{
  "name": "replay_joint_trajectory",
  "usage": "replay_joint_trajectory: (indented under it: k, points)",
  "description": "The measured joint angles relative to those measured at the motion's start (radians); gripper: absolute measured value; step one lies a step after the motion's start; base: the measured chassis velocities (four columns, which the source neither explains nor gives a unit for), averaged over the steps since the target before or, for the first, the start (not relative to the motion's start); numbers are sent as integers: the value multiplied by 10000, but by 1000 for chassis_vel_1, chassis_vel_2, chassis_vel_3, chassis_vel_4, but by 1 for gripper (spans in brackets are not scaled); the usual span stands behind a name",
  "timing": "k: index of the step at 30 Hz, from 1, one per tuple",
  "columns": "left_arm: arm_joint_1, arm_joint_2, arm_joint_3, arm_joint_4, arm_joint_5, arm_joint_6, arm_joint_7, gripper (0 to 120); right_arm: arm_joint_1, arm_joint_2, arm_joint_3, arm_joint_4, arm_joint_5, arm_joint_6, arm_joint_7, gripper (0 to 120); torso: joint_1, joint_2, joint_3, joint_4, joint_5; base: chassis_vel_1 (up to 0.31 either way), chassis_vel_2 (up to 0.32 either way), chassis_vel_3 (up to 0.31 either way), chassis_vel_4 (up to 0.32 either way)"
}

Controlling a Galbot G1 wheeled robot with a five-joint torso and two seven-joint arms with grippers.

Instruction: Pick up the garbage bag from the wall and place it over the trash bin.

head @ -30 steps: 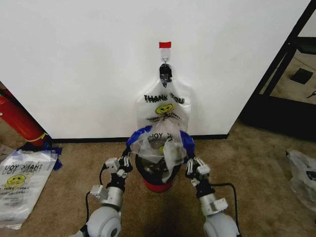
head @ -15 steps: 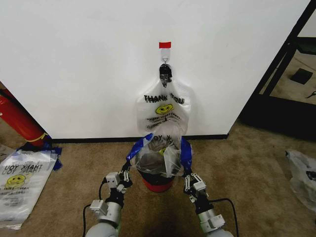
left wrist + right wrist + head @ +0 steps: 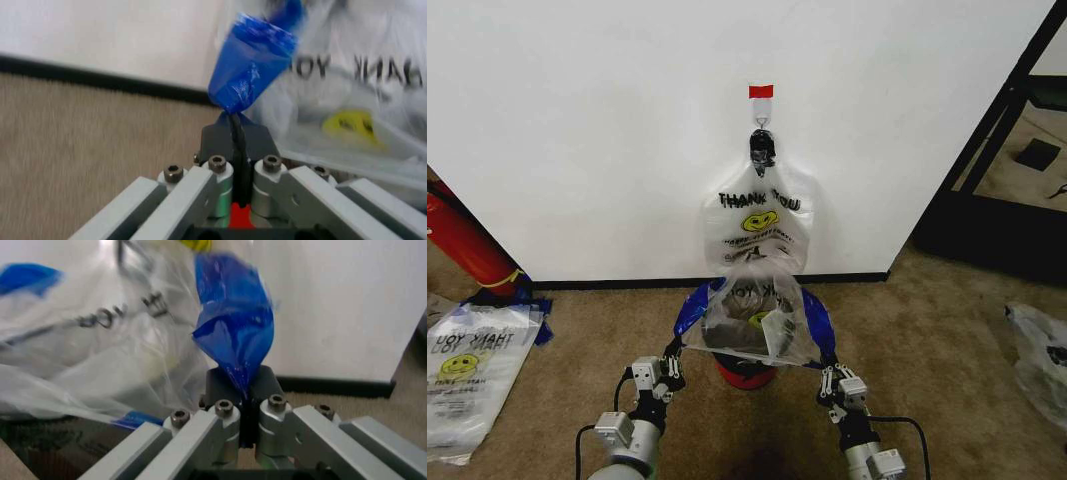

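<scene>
The garbage bag (image 3: 752, 320), see-through with black lettering, a yellow smiley and blue handles, is stretched open above the trash bin (image 3: 745, 375), whose red base shows below it. My left gripper (image 3: 672, 362) is shut on the bag's left blue handle (image 3: 250, 65), low at the bin's left. On the bin's right, my right gripper (image 3: 832, 375) is shut on the other blue handle (image 3: 235, 320). The left wrist view has the left gripper (image 3: 238, 145) pinching the handle, and the right wrist view has the right gripper (image 3: 243, 385) doing the same. A second such bag (image 3: 760, 220) hangs from the hook on the white wall (image 3: 607, 130).
A long red cylinder (image 3: 467, 240) leans at the left by the wall. One loose printed bag (image 3: 472, 375) lies on the carpet at the left and another (image 3: 1039, 350) at the right. A black frame (image 3: 1002, 150) stands at the right.
Both grippers have drawn back toward me and apart, pulling the blue handles down and outward. The bag's mouth now spreads wider over the bin.
</scene>
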Motion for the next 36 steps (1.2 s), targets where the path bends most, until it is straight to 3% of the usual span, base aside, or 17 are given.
replay_joint_trajectory:
  k: [14, 24, 36]
  points:
    - [134, -33, 217, 413, -298, 203, -114, 0, 722, 229, -199, -895, 390, -686, 247, 0, 0, 0, 0, 0, 0, 0, 0, 0, 0]
    - [-942, -124, 745, 941, -629, 603, -308, 0, 1730, 223, -261, -1627, 1332, -1300, 396, 0, 1, 0, 1, 2, 0, 0, 0, 0, 0]
    - [-1394, -92, 1037, 1137, -763, 1084, -394, 0, 2461, 126, -407, -2411, 1718, -1938, 501, 0, 1, 0, 1, 0, 1, 0, 0, 0, 0]
